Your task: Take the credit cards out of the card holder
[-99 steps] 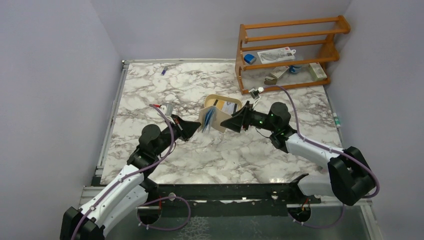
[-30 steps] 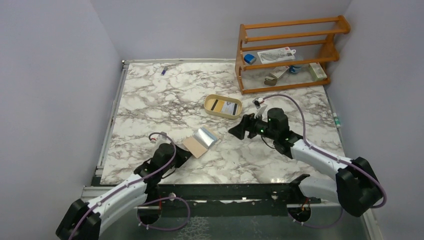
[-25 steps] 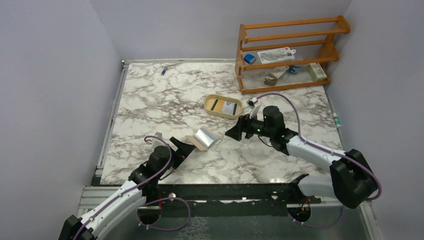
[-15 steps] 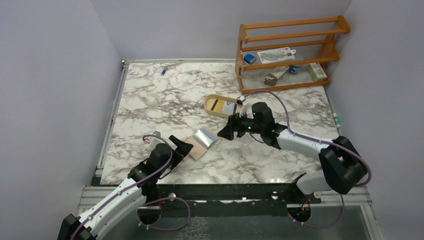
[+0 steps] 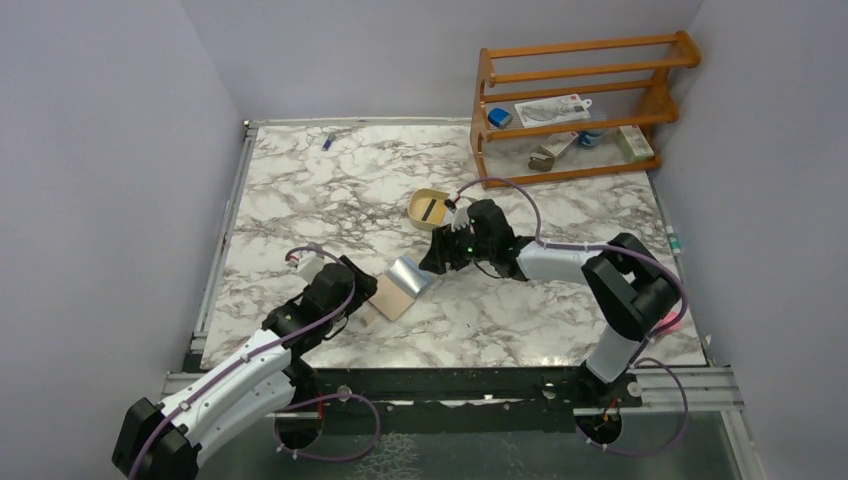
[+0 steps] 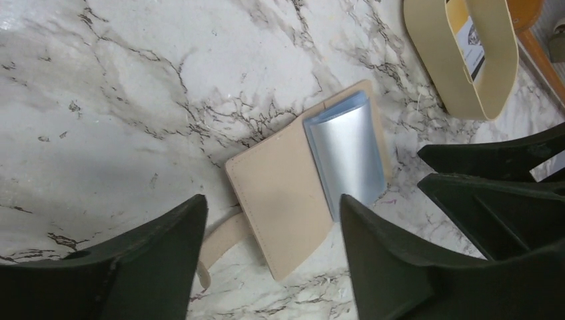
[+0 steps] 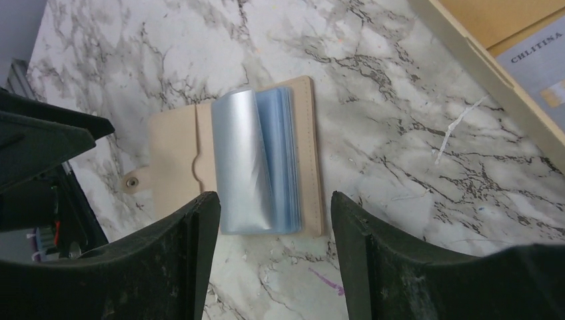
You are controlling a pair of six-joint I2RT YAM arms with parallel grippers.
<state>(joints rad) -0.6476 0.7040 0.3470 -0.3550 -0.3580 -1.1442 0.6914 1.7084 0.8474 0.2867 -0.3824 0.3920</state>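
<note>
**Step in hand.** The card holder lies opened flat on the bench, near and left of the oval tan tray, with its snap tab pointing towards my left arm. The credit cards are not yet out. A pale blue stack sits on one tan leaf, and the silvery top card bows upward. I judge the task to be part-way, at the approach for the next extraction.

**End effectors.** My left end effector hovers over the plain tan leaf with its jaws well apart and nothing in them. My right end effector hangs over the card stack from the far-right side. It is likewise spread and empty, and neither touches the holder.

**Next move.** By my judgement, the right one must drop onto the free edge of the bowed card and pinch that card alone. The left one should press the bare leaf down so the holder does not slide or lift with it.

**Surroundings.**
- The tray holds a printed card and a dark strip.
- A wooden rack stands at the far right.
- A small bluish item lies far left, well apart.
- A thin white scrap lies on the marble between the holder and the tray.

**Hazards.**
- The two end effectors face each other closely over the holder, so they are likely to crowd each other.
- The tray wall is just beside my right wrist.
- The glossy cards may slip or come away several at once.
</note>
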